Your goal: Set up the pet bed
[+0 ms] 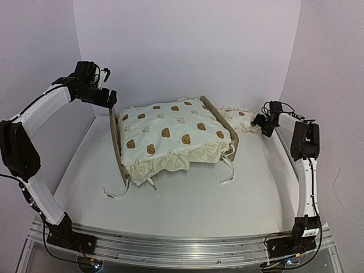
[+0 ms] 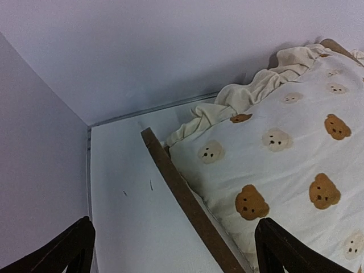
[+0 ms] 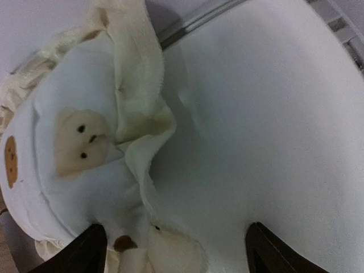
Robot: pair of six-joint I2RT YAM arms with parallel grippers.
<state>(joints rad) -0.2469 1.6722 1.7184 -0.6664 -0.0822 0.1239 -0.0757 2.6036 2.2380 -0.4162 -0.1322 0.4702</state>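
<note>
The pet bed (image 1: 118,145), a light-wood frame, stands mid-table with the cream bear-print cushion (image 1: 173,133) lying across it, ruffles and ties spilling over the front. Its wooden side rail (image 2: 182,193) runs between my left fingers, with the cushion (image 2: 284,165) just to its right. My left gripper (image 1: 111,101) hovers open above the bed's back left corner, holding nothing. The small matching pillow (image 1: 236,118) lies on the table behind the bed's right side. My right gripper (image 1: 263,124) is open right next to that pillow (image 3: 74,170), whose ruffled edge lies between the fingers.
Pale lavender walls enclose the table at the back and on both sides. Bare white table surface (image 1: 187,205) stretches in front of the bed. Loose cushion ties (image 1: 116,193) trail onto it near the front left.
</note>
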